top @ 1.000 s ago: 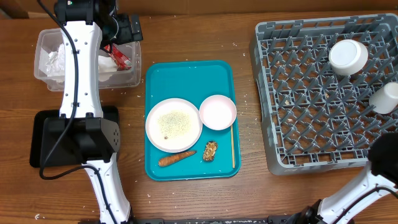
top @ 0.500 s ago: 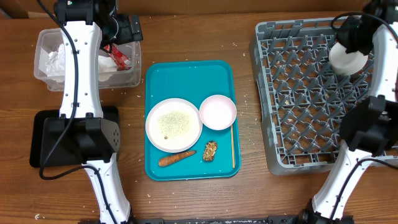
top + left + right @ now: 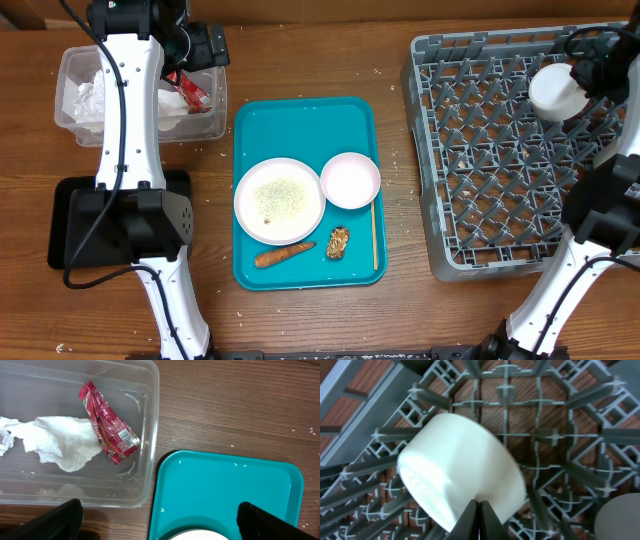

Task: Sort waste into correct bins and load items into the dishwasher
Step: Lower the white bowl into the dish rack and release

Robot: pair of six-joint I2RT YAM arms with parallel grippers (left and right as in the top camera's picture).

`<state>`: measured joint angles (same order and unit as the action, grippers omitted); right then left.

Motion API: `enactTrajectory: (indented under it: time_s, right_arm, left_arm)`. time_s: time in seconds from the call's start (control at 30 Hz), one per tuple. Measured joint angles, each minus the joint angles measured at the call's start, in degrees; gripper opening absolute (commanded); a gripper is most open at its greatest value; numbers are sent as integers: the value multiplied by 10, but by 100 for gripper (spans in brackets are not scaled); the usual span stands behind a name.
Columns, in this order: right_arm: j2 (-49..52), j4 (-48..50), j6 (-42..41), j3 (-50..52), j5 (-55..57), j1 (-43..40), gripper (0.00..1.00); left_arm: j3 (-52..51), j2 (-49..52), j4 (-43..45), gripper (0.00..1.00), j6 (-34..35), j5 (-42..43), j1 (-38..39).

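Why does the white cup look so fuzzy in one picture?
Right wrist view: the white cup sits left of centre and looks smeared, probably because it is too close to the lens, and the grey rack behind it is soft too. Left wrist view: sharp, with the barcode on the red wrapper showing and small glints on the clear tub. Overhead view: crisp and evenly lit.

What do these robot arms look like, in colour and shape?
Both arms are slim white tubes linked by bulky black joints. A black cable runs down the left arm. The right arm matches. Each ends in two dark, tapering fingers.
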<state>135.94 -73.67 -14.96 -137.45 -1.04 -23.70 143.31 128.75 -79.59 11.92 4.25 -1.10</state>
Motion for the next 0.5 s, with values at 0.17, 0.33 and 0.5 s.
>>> enactTrajectory:
  time_s: [0.17, 0.33, 0.5]
  right_arm:
    - [0, -1, 0, 0, -11, -3, 4]
    - [0, 1, 0, -2, -26, 1, 4]
    - [0, 8, 16, -5, -68, 7, 4]
  left_arm:
    - [0, 0, 0, 100, 0, 0, 0]
    - [0, 0, 0, 100, 0, 0, 0]
    - [0, 0, 0, 100, 0, 0, 0]
